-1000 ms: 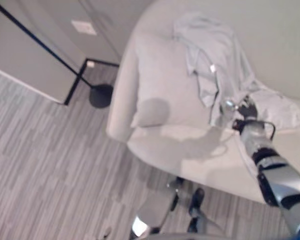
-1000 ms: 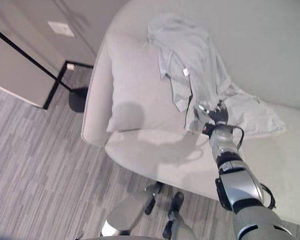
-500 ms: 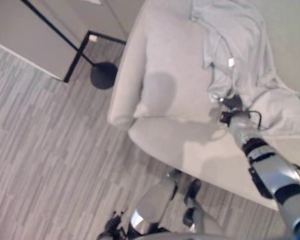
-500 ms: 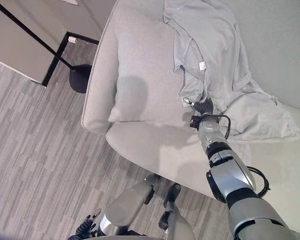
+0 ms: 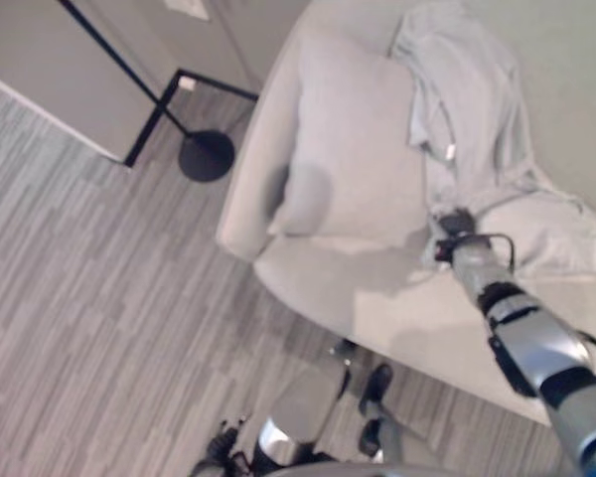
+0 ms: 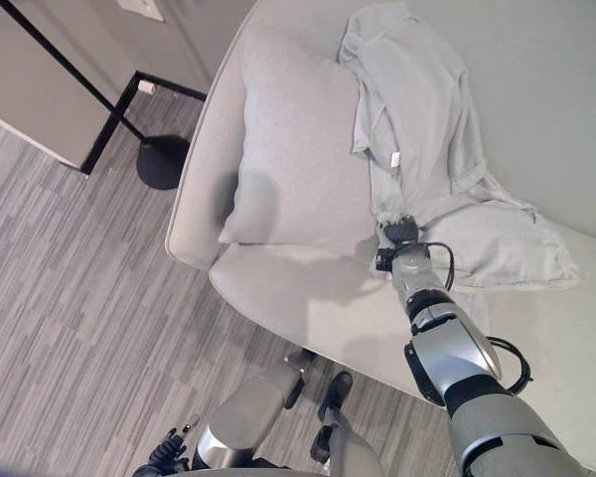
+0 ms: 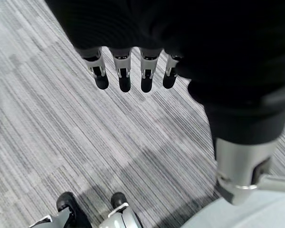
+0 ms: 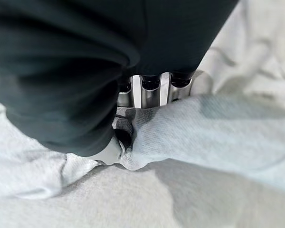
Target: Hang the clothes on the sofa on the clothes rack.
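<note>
- Right hand [image 6: 397, 238] reaches onto the sofa [image 6: 308, 308], fingers [image 8: 152, 92] curled round a fold of the grey garment [image 6: 417, 129].
- Garment runs from the hand up over the sofa back, beside the cushion [image 6: 298, 149].
- Left hand [image 7: 133, 71] hangs over the floor [image 7: 47, 118], fingers straight, holding nothing.
- Black rack base [image 6: 164, 164] stands well apart from the right hand.

The right hand [image 6: 399, 237] has moved left and down into the grey shirt [image 6: 417, 139]. Its fingers [image 8: 152, 90], visible a second ago, are now buried in a bunched fold at the shirt's lower hem beside the cushion [image 6: 293, 149].
</note>
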